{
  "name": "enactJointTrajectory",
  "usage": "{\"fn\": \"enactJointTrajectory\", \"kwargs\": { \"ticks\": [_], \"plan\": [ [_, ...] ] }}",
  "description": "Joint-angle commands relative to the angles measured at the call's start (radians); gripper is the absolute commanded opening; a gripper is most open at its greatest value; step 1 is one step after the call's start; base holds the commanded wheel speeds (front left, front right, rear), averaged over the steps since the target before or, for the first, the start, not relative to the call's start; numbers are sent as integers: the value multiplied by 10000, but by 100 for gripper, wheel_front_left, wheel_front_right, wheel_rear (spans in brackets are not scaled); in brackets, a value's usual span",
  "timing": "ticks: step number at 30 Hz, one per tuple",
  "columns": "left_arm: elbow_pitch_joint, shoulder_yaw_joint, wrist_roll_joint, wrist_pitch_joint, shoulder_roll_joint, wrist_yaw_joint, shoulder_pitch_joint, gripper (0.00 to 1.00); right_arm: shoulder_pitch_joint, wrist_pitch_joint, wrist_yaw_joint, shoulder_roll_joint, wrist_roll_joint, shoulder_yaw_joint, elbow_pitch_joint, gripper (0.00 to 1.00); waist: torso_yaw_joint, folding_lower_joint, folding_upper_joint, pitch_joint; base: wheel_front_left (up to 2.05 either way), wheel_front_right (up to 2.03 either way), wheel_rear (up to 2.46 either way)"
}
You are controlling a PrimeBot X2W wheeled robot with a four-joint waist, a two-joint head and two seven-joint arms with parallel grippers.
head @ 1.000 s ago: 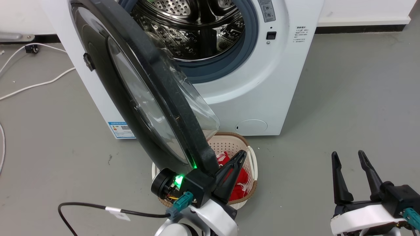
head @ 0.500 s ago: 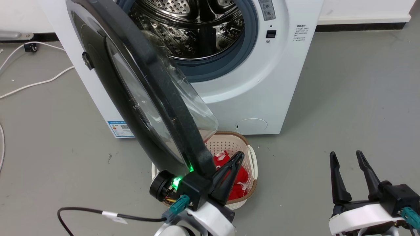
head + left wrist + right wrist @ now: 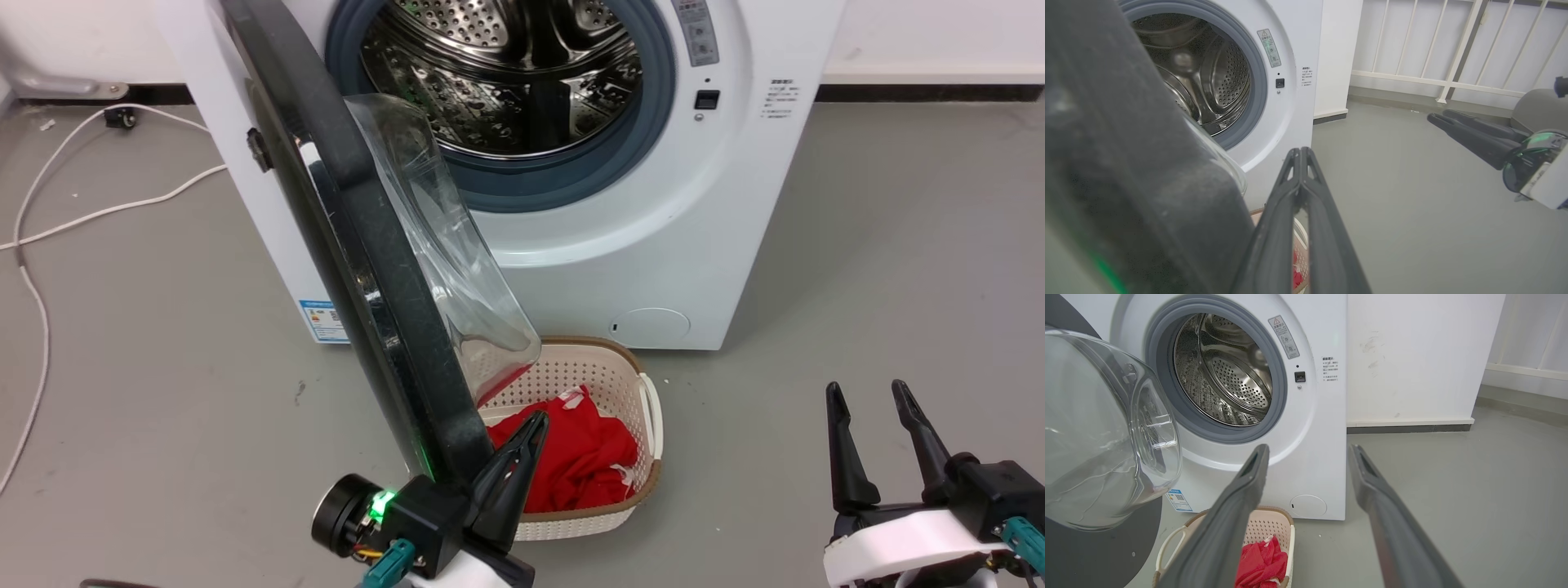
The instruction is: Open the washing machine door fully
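Note:
The washing machine door (image 3: 359, 220) stands swung out from the white machine, nearly edge-on in the head view. Its black rim faces me and its clear glass bowl (image 3: 441, 253) bulges to the right. My left gripper (image 3: 537, 420) is shut with nothing between its fingers. It lies against the inner side of the door's lower rim, just right of it. In the left wrist view the rim (image 3: 1126, 163) looms left of the closed left gripper (image 3: 1300, 150). My right gripper (image 3: 864, 385) hangs open over bare floor at lower right, well away from the door.
The steel drum (image 3: 506, 73) is exposed behind its grey seal. A cream laundry basket (image 3: 649, 408) holding a red cloth (image 3: 580, 457) sits on the floor under the door's free edge. White cables (image 3: 49, 220) trail on the floor at left.
The door has swung further out from the machine and now shows almost edge-on. My left gripper went lower and leftward with its rim. The head view also shifted. The right gripper stayed put.

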Motion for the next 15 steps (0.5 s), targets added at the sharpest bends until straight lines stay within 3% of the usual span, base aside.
{"fn": "enactJointTrajectory", "kwargs": {
  "ticks": [1, 15],
  "plan": [
    [-104, 152, 4, 39, 123, 130, 163, 0, 35, 35, -7, 27, -75, -6, -64, 100, 154, 0, -1, -33, 0, 0, 0],
    [-856, 388, -173, 317, 399, 767, 1205, 0, 242, 232, -7, 24, -43, -25, -219, 100, 1549, 0, -1, -238, 0, 0, 0]
  ]
}}
